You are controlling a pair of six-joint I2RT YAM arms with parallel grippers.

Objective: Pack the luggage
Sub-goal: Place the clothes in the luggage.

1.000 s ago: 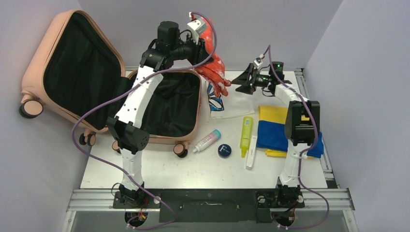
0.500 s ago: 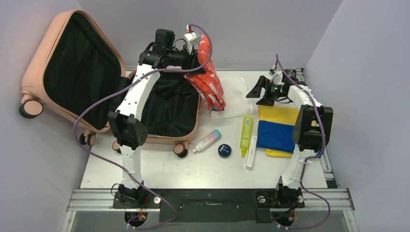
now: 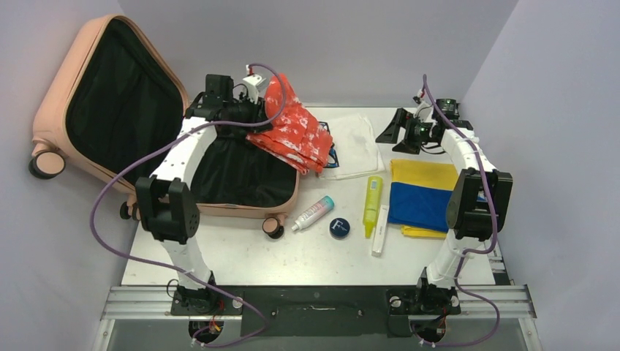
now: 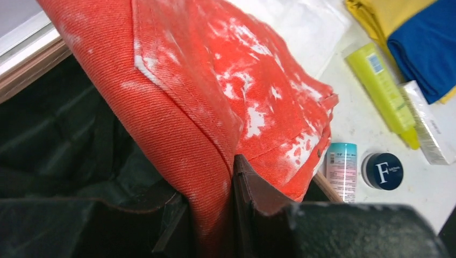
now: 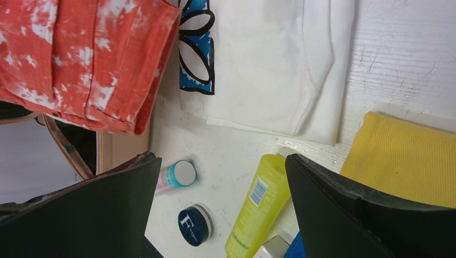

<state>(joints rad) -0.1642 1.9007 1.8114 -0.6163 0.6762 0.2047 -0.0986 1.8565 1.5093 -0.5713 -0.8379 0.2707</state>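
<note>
Top external view: you see the luggage (image 3: 55,99) lying open at the table's back left, its lid leaning on the wall. Your left gripper (image 3: 254,115) is clenched on an orange-and-white garment (image 3: 294,135) draped over the luggage's right rim. Your right gripper (image 3: 395,131) stands spread wide, holding nothing, near the folded white cloth (image 3: 356,146).

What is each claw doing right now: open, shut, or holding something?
Left claw: shut on the orange garment.
Right claw: open, holding nothing.
</note>
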